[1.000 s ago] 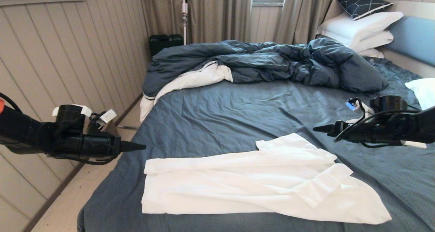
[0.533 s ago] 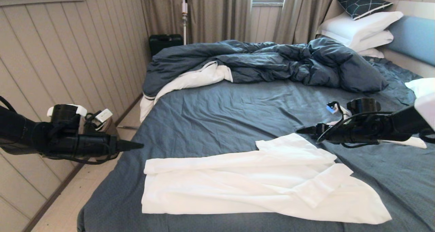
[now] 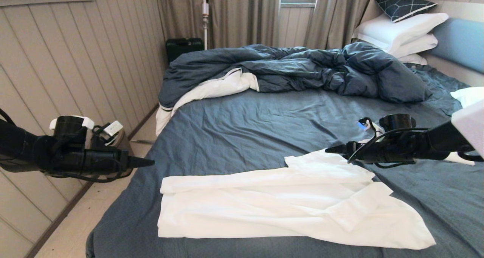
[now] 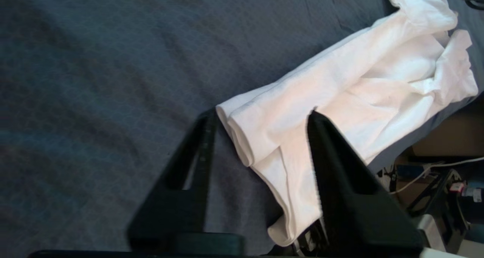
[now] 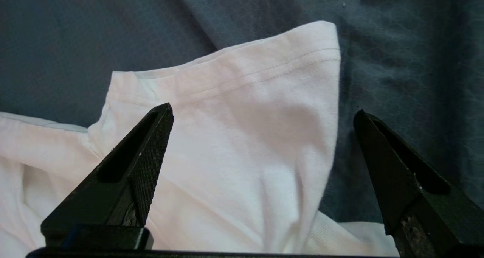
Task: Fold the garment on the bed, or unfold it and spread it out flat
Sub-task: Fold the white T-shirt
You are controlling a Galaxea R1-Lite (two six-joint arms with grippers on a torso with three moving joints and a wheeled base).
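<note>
So your garment (image 3: pixel 287 205) lies folded lengthwise, a long white strip across the near part of the bed (image 3: pixel 264 122), a stitched hem flap at its far right corner. Your right gripper (image 3: pixel 328 149) hovers over that flap, jaws spread wide, nothing held. Your left gripper (image 3: pixel 151 162) hangs off the bed's left edge near the folded end, fingers parted, empty. Rumpled duvet (image 3: pixel 295 69) and pillows (image 3: pixel 401 31) sit well beyond.

I see the bed (image 3: pixel 245 125) carrying the white garment (image 3: pixel 280 201) near me, a rumpled duvet (image 3: pixel 302 69) far, pillows (image 3: pixel 401 31) far right.
</note>
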